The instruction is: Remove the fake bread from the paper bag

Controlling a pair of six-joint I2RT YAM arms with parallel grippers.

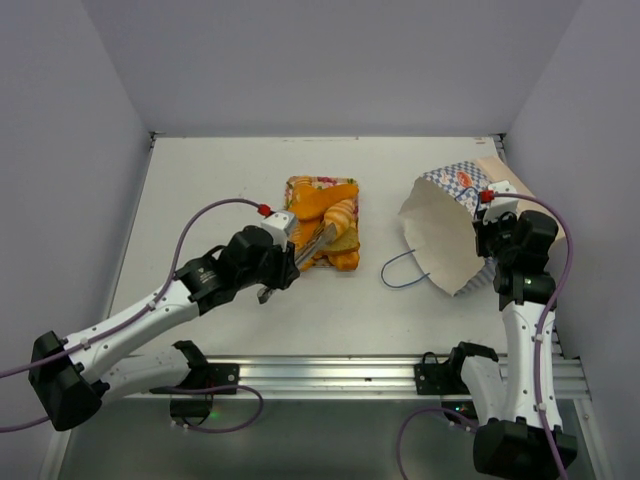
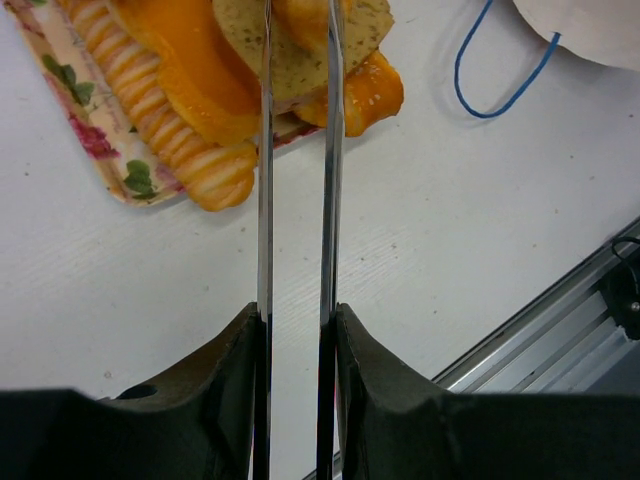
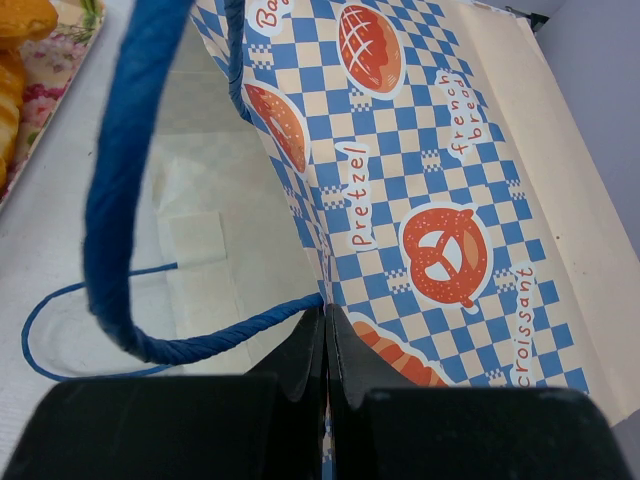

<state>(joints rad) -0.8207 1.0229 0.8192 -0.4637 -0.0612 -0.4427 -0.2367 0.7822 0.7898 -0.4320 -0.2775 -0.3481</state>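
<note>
The fake bread [image 1: 325, 210], croissants, a loaf and a slice, is piled on the pink-flowered tray [image 1: 296, 184]. My left gripper [image 1: 292, 271] reaches over the pile's near side. In the left wrist view its thin metal fingers [image 2: 264, 150] stand a little apart in front of the brown-crusted slice [image 2: 295, 60], next to a ridged croissant [image 2: 170, 130]; the gripper [image 2: 297, 8] holds a piece of bread. The paper bag [image 1: 445, 235] lies tilted at the right, its mouth open to the left. My right gripper [image 1: 487, 207] is shut on the bag's checkered rim [image 3: 420, 150] by a blue handle [image 3: 110, 200]; the gripper [image 3: 326, 315] shows there. The bag's inside looks empty.
The bag's other blue cord handle [image 1: 400, 272] lies loose on the table between the tray and the bag, and it also shows in the left wrist view [image 2: 490, 90]. An aluminium rail [image 1: 330, 375] runs along the near edge. Grey walls close in the table's far side and both other sides.
</note>
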